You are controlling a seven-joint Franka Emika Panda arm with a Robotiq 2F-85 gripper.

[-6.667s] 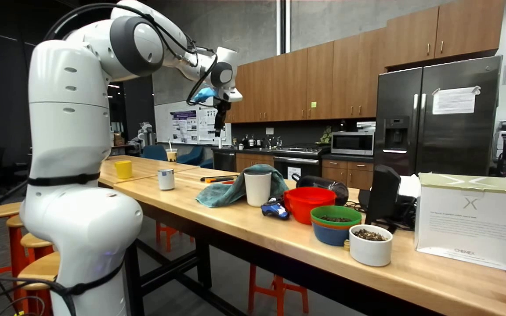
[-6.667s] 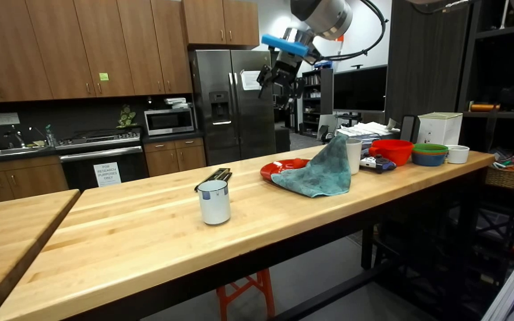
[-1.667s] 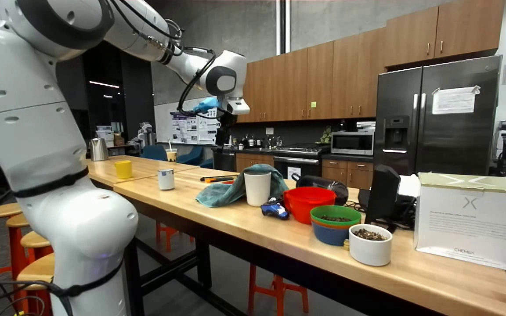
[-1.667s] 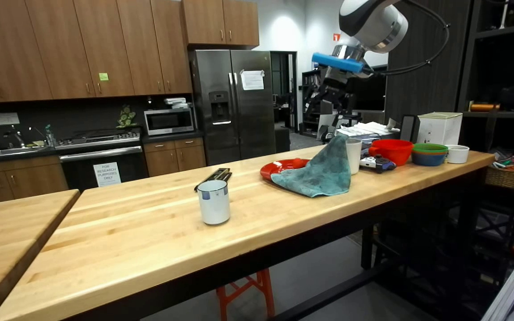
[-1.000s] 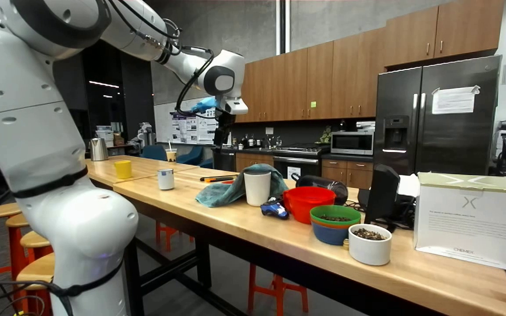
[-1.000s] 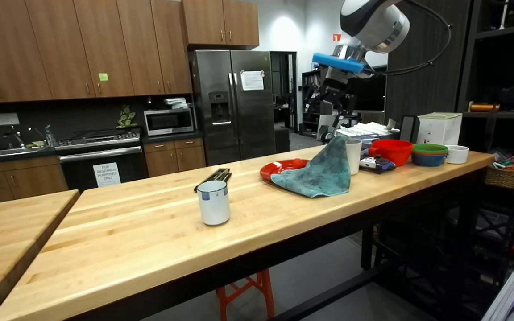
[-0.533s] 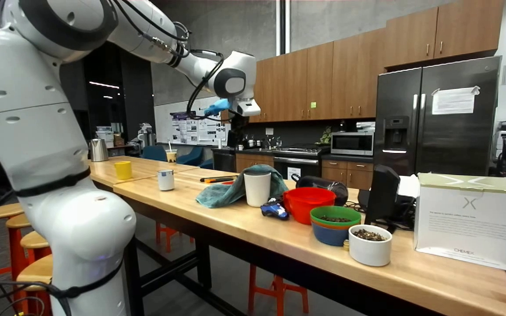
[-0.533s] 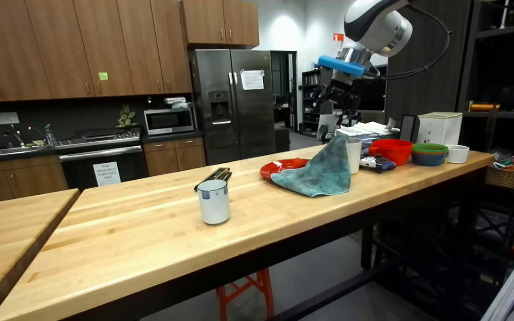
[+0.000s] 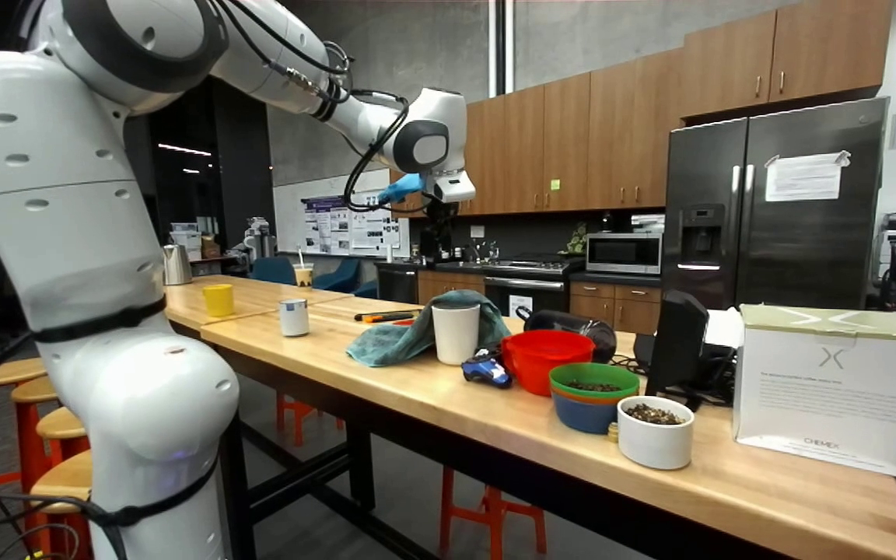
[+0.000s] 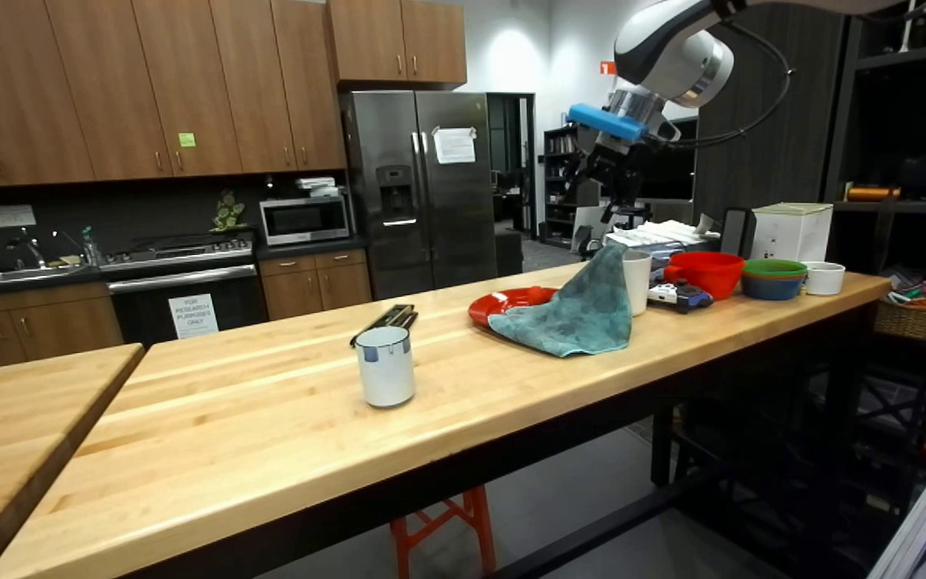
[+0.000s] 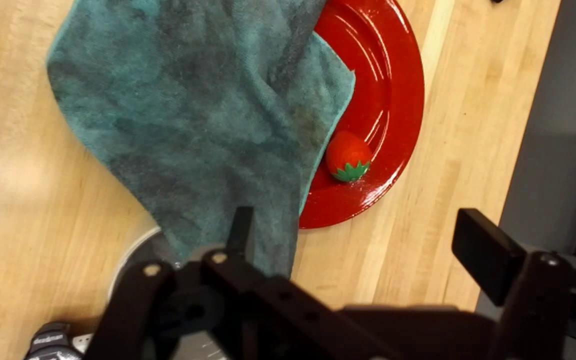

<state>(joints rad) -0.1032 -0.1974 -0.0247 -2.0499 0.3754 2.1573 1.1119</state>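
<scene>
The gripper has its fingers spread wide and holds nothing; in both exterior views it hangs above the counter, apart from what lies below. Nearest to it is the teal cloth, blotched with darker stains, draped over part of the red plate and up over the rim of the white cup. Wrist view puts the cloth under one side of the gripper and the counter's edge under the other. Red strawberry with a green leafy top lies on the plate, right at the cloth's edge; can't tell if they touch. Cup stands upright; just beside it a blue-and-black object, type unclear. Further along: red bowl with a handle, bowl stack (green on top, then orange, blue at the bottom, dark bits in the top one), white ramekin, also with dark bits, then the white Chemex box. Dark container lies on its side behind the red bowl. On the other side of the cloth, black-and-orange tool lying flat, white mug with blue patches standing upright near it. Yellow mug sits on the adjoining counter. Background: steel fridge, microwave, wood cabinets.
</scene>
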